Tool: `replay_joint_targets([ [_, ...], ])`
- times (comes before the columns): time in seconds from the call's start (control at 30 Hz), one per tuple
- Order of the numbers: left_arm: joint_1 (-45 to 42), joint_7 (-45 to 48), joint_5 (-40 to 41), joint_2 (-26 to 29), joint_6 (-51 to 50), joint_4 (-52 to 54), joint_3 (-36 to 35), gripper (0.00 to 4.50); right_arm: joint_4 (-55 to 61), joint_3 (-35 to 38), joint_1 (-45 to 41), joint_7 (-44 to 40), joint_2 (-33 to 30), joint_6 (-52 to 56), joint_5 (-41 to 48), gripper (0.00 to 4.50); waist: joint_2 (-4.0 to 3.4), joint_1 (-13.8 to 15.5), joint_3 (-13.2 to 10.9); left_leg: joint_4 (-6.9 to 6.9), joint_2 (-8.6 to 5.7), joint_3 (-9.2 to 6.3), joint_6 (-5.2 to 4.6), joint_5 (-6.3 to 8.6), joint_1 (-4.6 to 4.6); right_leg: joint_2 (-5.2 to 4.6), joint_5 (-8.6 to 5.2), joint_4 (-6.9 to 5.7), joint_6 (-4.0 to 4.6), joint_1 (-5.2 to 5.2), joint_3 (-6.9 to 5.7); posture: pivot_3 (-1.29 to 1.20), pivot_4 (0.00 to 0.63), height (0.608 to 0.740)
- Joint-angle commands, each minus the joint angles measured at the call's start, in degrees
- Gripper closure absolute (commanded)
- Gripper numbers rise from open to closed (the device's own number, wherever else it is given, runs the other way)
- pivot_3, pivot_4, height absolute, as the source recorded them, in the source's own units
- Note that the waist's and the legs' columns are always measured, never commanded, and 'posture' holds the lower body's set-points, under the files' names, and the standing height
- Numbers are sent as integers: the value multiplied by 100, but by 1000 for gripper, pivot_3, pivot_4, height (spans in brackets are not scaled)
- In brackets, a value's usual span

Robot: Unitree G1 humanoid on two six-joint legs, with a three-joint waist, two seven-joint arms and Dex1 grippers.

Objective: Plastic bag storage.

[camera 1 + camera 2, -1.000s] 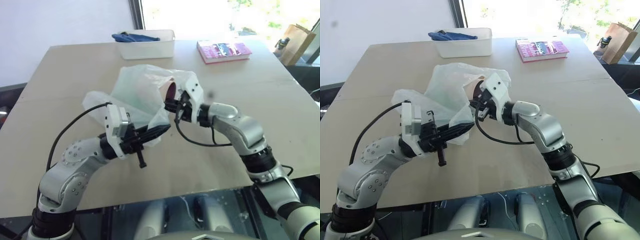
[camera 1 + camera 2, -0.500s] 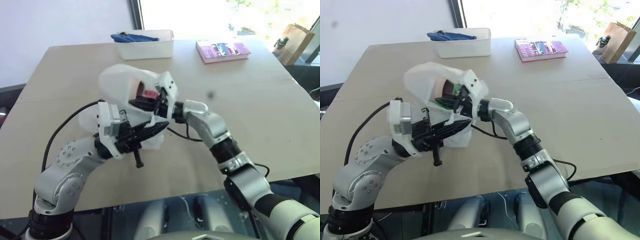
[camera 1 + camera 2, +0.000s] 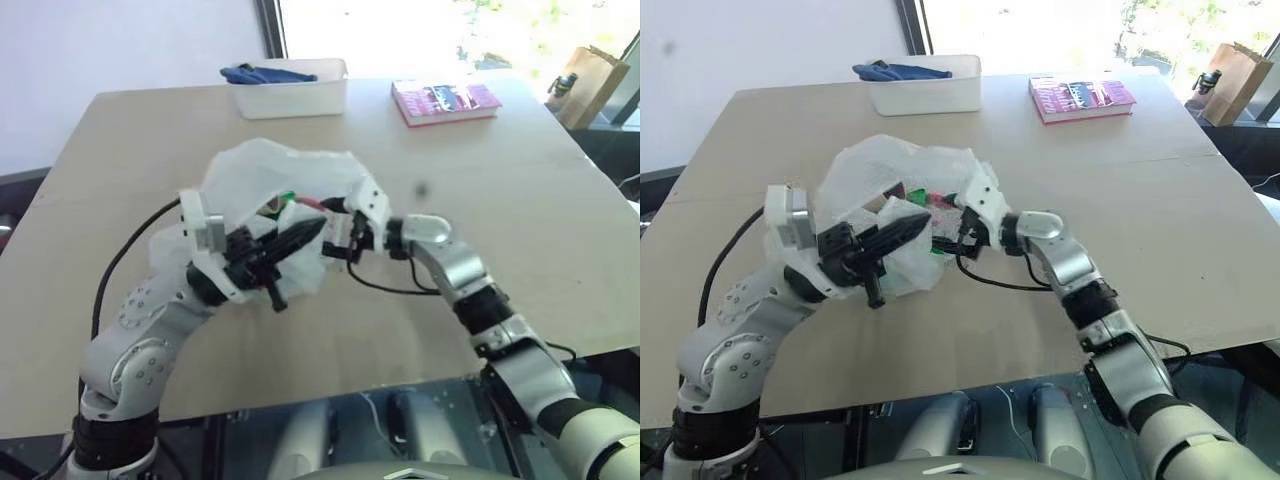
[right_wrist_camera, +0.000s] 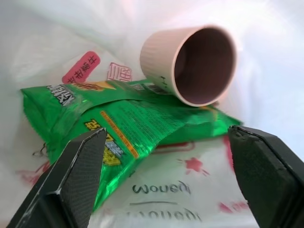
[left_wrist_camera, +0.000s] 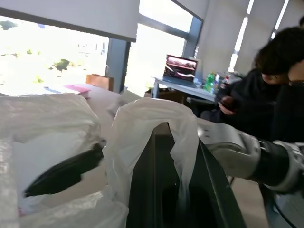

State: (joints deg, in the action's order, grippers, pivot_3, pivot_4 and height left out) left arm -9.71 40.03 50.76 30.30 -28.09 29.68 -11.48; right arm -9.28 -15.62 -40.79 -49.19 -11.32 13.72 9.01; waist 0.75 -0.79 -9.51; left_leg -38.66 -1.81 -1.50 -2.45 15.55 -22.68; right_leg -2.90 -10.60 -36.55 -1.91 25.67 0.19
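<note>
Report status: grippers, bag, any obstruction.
Left gripper shut on the plastic bag rim. Right gripper open inside the bag mouth. Green snack packet and pink cup lie in the bag. No obstruction.

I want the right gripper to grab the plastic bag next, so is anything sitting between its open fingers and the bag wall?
Yes. The right gripper is open inside the plastic bag, and a green snack packet with a pink cup resting on it lies ahead of it. The left gripper is shut on the plastic bag's edge.

A pale wooden desk [image 3: 560,190] stands before a white wall [image 3: 120,50] and bright windows [image 3: 400,25]. Beyond, a laptop [image 5: 180,69] sits on another desk beside a seated person [image 5: 266,90].
</note>
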Motion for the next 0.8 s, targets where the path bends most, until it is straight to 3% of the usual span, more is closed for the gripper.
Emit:
replay_joint_targets([
  [0.03,-116,-87,-10,-52,128,-57,-121,4500,1466,398,243,309,-225,806,324,237,1,-2,1,0,0,1,0,0,0,0,0,0,0,-1,0,0,150,740],
  [0.2,-150,-10,-49,-54,152,-91,-67,4500,2097,371,489,976,-674,1519,-255,237,3,9,2,-1,-3,4,-1,1,2,1,0,0,-1,-2,0,0,150,740],
  [0.37,-159,49,-104,-38,170,-71,-4,4500,1628,577,160,1739,-320,1843,-363,237,3,-7,1,-1,-2,6,0,0,4,5,0,-5,0,-1,6,0,150,740],
  [0.53,-118,77,-113,8,150,-9,-28,4500,621,719,-512,1986,115,1596,-292,237,3,-11,2,-1,-3,9,1,-1,6,21,1,-7,0,-1,9,0,150,740],
  [0.67,-137,-53,-65,49,119,4,-182,4500,462,951,-739,1848,222,1781,53,1483,3,18,1,-1,-3,3,0,-1,2,19,0,-4,1,-1,2,0,150,740],
  [0.7,-133,-65,-44,62,113,6,-212,4500,524,1003,-741,1789,226,1875,167,2126,3,18,2,-1,-3,0,0,-1,-4,18,1,3,1,-2,-2,0,150,740],
  [0.8,-383,-491,567,-52,-94,-3,-476,4500,741,1156,-744,1505,62,2268,539,3320,2,9,1,-1,-3,2,-1,0,-5,17,1,8,1,-1,-1,0,150,740],
])
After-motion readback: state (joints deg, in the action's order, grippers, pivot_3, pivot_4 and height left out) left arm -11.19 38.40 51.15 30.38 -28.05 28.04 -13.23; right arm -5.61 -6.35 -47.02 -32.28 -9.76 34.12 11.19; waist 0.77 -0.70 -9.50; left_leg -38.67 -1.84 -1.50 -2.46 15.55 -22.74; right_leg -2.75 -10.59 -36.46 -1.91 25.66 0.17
